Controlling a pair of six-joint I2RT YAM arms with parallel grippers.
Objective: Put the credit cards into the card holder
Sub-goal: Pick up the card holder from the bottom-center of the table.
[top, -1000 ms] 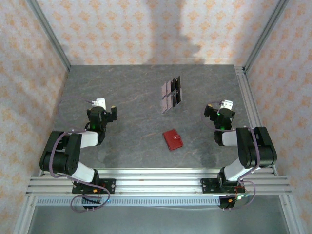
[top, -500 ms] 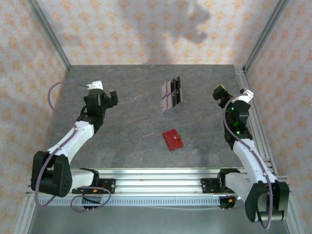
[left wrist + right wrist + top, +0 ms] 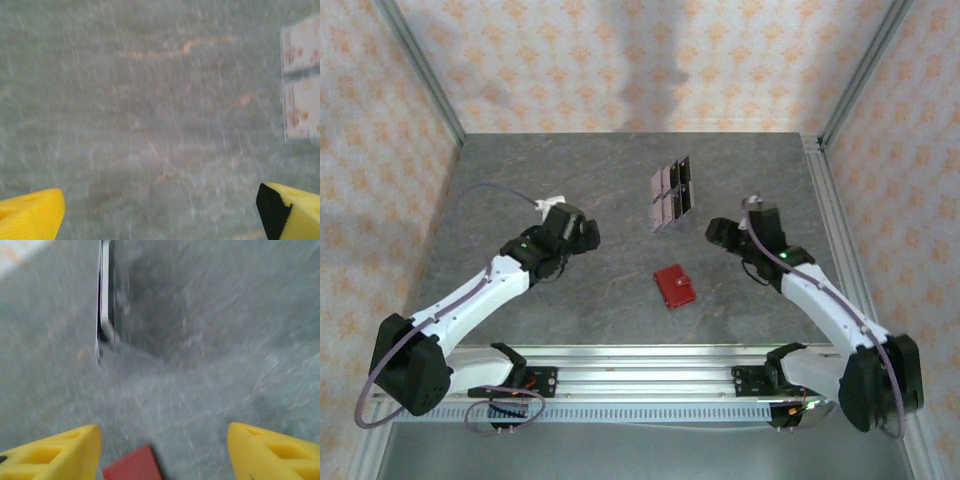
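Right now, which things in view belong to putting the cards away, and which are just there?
Part of the job:
- the credit cards, grouped at the far middle of the table
- the red card holder, nearer the arms

Just there:
- the grey table
- the aluminium rails at the near edge
- the patterned walls

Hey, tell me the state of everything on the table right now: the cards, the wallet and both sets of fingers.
Cards: standing upright in a tidy group, not held.
Wallet: closed, lying flat, apart from the cards.
Left fingers: open, holding nothing.
Right fingers: open, holding nothing, near the wallet.
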